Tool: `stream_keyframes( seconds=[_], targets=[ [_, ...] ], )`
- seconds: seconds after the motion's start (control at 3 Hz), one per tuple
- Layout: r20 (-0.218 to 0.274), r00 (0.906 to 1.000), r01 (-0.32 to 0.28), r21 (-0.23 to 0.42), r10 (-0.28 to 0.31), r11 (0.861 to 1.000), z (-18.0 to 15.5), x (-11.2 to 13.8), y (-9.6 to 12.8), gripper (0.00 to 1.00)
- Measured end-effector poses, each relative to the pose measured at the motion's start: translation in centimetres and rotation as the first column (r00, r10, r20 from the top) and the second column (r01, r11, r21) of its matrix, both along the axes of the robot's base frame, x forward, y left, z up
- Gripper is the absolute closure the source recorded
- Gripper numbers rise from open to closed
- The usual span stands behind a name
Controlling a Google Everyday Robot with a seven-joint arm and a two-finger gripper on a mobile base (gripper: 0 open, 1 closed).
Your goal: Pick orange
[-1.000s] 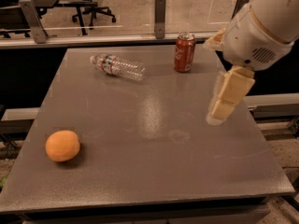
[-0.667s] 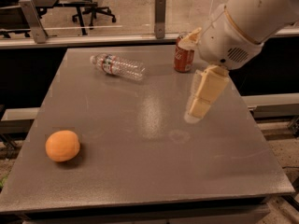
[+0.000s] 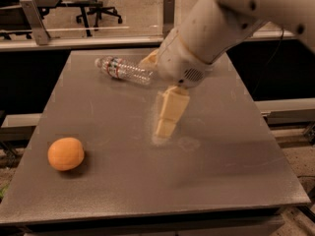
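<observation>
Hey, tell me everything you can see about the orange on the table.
The orange is a round, slightly flattened fruit with plain, matte skin, whole. It rests near the front left of the grey table, casting a small shadow to its right. Nothing touches it but the tabletop; the gripper hangs over the table's middle, well apart from it.

Grey matte table (image 3: 236,146), top scuffed, with a pale sheen of overhead light near its centre. Gripper (image 3: 163,131) hangs over that centre, well above the surface.

Beyond the far edge: a pale ledge (image 3: 74,42) runs the full width, and a short grey post (image 3: 169,11) stands behind it.

Past the far left corner: a grey metal bracket (image 3: 34,18) and an office chair (image 3: 96,11) on a star base. The floor (image 3: 138,4) there is light beige.

Off the left and right edges: dark space, crossed by pale horizontal rails (image 3: 285,107).
</observation>
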State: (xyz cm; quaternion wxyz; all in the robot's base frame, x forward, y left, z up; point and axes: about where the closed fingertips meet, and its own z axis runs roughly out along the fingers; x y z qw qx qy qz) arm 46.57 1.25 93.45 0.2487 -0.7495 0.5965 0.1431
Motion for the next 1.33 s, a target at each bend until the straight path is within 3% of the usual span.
stream_keyframes(
  seconds=[0.67,1.33],
  targets=[
    [-0.024,0.9905,-0.136,-0.015,0.135,0.991,-3.5,-1.0,5.9,0.00],
    [-0.058,0.9712,-0.233,-0.037,0.231,0.972,-6.5,-2.1,11.2,0.00]
  ],
)
